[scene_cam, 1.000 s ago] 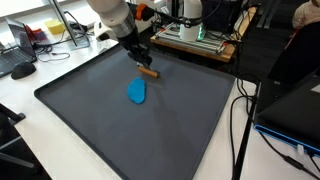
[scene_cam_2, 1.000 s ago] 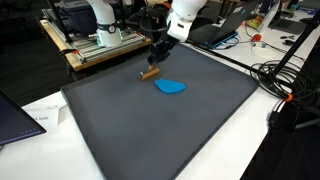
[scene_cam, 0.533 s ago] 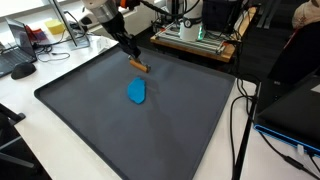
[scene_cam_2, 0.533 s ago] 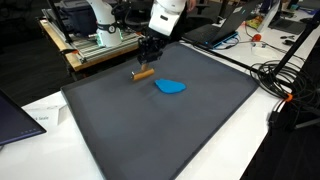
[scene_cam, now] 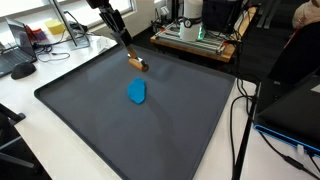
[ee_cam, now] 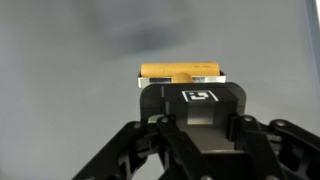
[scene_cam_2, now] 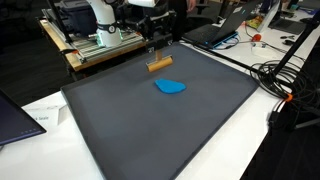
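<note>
One wooden roller [scene_cam_2: 159, 65] hangs clamped in the end effector [scene_cam_2: 156, 56], raised off the surface [scene_cam_2: 130, 130] near the blue piece [scene_cam_2: 170, 87]. This looks like the carrying step, and setting it down would need a level descent.

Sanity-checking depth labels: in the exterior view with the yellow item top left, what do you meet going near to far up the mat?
Grey mat's near part → blue object → wooden roller held in the gripper → equipment rack behind the mat.

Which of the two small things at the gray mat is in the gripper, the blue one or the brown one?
The brown wooden roller, clamped crosswise in the gripper; the blue piece lies apart on the gray mat.
</note>
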Controlling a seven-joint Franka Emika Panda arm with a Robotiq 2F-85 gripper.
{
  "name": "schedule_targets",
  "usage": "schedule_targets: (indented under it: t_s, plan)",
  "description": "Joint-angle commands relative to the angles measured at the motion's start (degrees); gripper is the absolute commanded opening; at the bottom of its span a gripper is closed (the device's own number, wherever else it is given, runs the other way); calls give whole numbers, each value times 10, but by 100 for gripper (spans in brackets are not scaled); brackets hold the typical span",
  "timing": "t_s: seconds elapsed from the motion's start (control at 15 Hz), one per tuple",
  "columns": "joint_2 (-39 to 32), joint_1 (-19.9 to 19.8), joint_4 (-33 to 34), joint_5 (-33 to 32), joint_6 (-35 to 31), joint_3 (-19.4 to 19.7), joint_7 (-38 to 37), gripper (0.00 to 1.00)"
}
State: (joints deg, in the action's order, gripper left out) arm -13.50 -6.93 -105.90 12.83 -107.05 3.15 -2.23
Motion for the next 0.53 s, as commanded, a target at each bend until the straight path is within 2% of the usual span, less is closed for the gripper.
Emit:
schedule_targets:
  t_s: [0.0,0.2,0.47]
  plan:
    - [25,2,-35,71,-80,2,-32,22]
    - [22,18,-52,74,-174,3,-100,22]
    - [22,46,-81,25,-288,9,-212,22]
